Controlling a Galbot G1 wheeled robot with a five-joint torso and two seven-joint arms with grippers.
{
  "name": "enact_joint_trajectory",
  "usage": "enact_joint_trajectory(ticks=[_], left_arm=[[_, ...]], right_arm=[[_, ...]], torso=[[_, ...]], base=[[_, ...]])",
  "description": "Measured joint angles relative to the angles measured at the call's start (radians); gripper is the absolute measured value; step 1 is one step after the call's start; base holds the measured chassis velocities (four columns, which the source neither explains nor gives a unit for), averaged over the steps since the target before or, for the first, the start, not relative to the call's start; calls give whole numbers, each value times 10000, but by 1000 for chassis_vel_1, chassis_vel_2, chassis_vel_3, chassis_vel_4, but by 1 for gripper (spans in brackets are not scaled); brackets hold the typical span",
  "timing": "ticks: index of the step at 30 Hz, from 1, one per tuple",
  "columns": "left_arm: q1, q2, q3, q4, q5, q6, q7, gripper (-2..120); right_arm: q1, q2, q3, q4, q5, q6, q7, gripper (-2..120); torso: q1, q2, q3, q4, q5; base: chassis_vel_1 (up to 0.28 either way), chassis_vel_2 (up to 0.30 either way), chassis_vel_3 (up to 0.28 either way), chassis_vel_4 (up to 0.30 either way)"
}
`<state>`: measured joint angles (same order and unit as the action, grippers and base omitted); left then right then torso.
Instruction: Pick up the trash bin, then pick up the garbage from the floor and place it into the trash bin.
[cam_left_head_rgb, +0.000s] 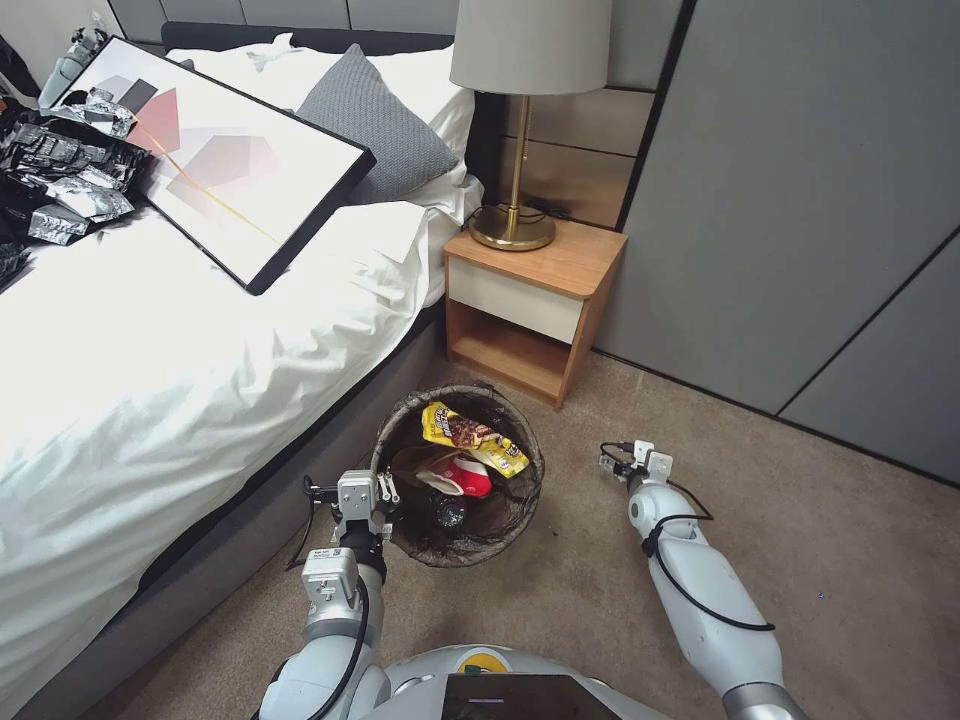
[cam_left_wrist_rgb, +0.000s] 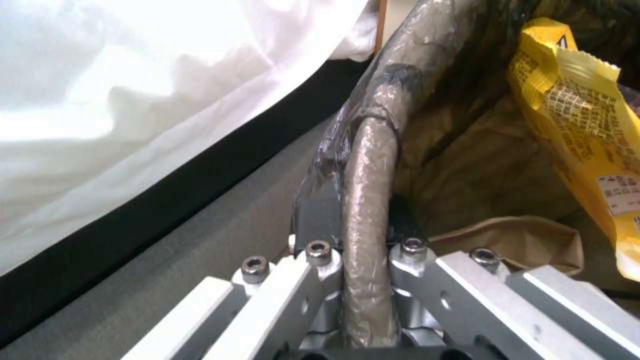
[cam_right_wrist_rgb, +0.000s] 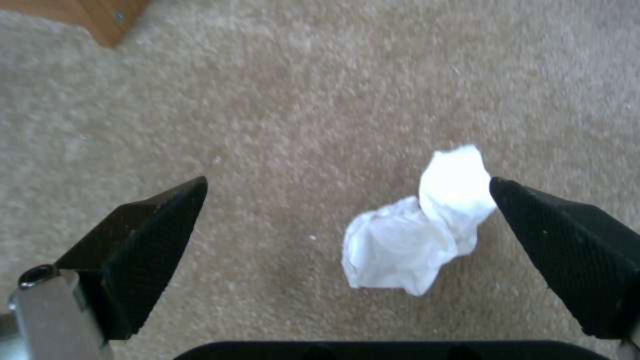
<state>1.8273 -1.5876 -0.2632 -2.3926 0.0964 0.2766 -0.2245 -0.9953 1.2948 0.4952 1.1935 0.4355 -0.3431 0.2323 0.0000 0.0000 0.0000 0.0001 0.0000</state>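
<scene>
Above a tissue wad (cam_right_wrist_rgb: 417, 225), right pincer (cam_right_wrist_rgb: 347, 220) gapes wide, touching nothing.

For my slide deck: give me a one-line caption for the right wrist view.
Open right gripper poised over a crumpled white tissue lying on the beige carpet.

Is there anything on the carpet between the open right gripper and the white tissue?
Nothing visible. The right gripper hangs open over bare carpet, and the tissue wad lies between its fingers, nearer one of them. The left gripper clamps the trash bin rim.
</scene>
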Motion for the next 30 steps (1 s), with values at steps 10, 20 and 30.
enact_joint_trajectory(ticks=[10, 20, 30], left_arm=[[0, 0, 0, 0, 0, 0, 0, 0], [0, 0, -1, 0, 0, 0, 0, 0], [0, 0, -1, 0, 0, 0, 0, 0]], right_arm=[[262, 12, 50, -1196, -247, 473, -141, 100], [589, -17, 102, -2196, -354, 949, -423, 95], [961, 36, 103, -2826, -576, 1381, -738, 61]], torso=[[0, 0, 0, -1, 0], [0, 0, 0, -1, 0], [0, 0, 0, -1, 0]], base=[[0, 0, 0, 0], [0, 0, 0, 0], [0, 0, 0, 0]])
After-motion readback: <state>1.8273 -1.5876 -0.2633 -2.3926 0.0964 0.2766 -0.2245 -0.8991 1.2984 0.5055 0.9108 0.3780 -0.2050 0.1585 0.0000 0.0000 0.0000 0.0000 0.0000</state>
